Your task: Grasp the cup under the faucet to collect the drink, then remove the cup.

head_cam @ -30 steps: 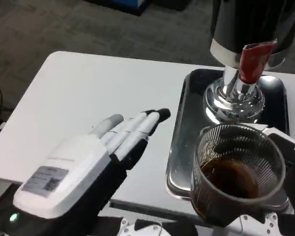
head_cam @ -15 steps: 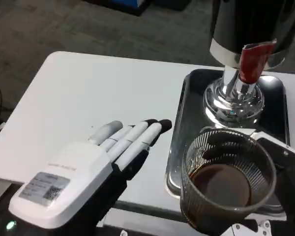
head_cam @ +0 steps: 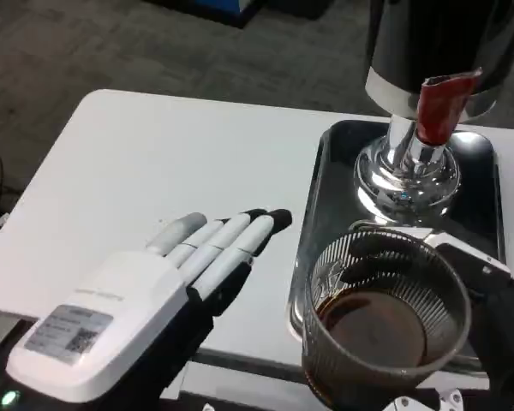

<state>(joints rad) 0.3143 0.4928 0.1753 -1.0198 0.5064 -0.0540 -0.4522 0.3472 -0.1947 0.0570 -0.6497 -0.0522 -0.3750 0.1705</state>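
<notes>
A clear ribbed cup (head_cam: 381, 317) with dark brown drink in its bottom is at the lower right, over the near edge of the metal tray (head_cam: 317, 223). My right hand (head_cam: 488, 317) grips it from the right side, its black fingers wrapped around the cup's wall. The dispenser's chrome base (head_cam: 407, 175) and red faucet lever (head_cam: 441, 107) stand behind the cup on the tray. My left hand (head_cam: 146, 300) lies flat over the white table (head_cam: 154, 163) at the lower left, fingers straight and together, holding nothing.
The dark dispenser body (head_cam: 445, 34) rises at the top right. The table's near edge runs just under both hands. Grey carpet floor lies beyond the table's far and left edges.
My right hand has drawn the cup toward me and to the left, away from the faucet. My left hand has slid slightly back and to the left.
</notes>
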